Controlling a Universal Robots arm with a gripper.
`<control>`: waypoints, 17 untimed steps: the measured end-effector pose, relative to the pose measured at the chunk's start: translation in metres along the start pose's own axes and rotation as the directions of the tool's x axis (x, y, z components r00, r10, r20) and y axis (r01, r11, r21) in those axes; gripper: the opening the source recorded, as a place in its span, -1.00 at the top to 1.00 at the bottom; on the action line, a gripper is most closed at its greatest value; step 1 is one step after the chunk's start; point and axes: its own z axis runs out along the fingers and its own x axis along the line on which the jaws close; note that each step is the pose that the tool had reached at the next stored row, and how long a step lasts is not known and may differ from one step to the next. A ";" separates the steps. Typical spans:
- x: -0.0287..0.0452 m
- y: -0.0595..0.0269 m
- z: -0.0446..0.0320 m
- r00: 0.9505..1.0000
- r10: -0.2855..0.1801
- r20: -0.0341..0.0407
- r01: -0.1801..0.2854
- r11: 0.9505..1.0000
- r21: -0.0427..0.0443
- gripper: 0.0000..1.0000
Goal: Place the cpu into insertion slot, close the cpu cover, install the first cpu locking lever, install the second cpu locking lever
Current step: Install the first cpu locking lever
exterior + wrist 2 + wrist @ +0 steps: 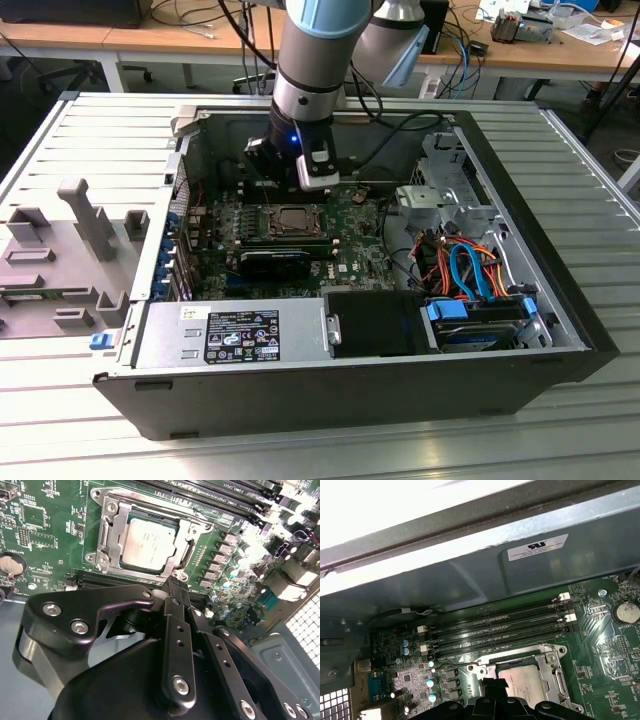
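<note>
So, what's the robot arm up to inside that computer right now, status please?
End effector shut, empty, poised at the socket's edge. Cpu seated in the insertion slot, cpu cover down around it. Nothing in the way.

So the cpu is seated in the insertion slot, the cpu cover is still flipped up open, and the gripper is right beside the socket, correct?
Not quite: the cpu cover is down flat over the cpu, framing it, as the second wrist view shows. The rest holds: the cpu sits in the insertion slot, and the gripper is right at the socket's edge.
</note>
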 end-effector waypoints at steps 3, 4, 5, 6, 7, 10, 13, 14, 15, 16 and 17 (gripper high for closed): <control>0.0000 0.0000 0.0000 1.000 -0.011 -0.001 0.011 1.000 0.002 0.79; 0.0000 0.0000 0.0000 1.000 -0.016 -0.002 0.016 1.000 0.003 0.79; 0.0000 0.0000 0.0000 1.000 -0.018 -0.002 0.018 1.000 0.003 0.79; 0.0000 0.0000 0.0000 1.000 -0.021 -0.003 0.021 1.000 0.004 0.79; 0.0000 0.0000 0.0000 1.000 -0.024 -0.003 0.024 1.000 0.004 0.79; 0.0000 0.0000 0.0000 1.000 -0.031 -0.004 0.031 1.000 0.005 0.79; 0.0000 0.0000 0.0000 0.999 -0.037 -0.005 0.037 0.999 0.007 0.79; 0.0000 0.0000 0.0000 0.999 -0.039 -0.005 0.039 0.999 0.007 0.79; 0.0000 0.0000 0.0000 0.999 -0.042 -0.005 0.042 0.999 0.007 0.79; 0.0000 0.0000 0.0000 0.999 -0.044 -0.005 0.044 0.999 0.008 0.79; 0.0000 0.0000 0.0000 0.999 -0.046 -0.006 0.047 0.999 0.008 0.79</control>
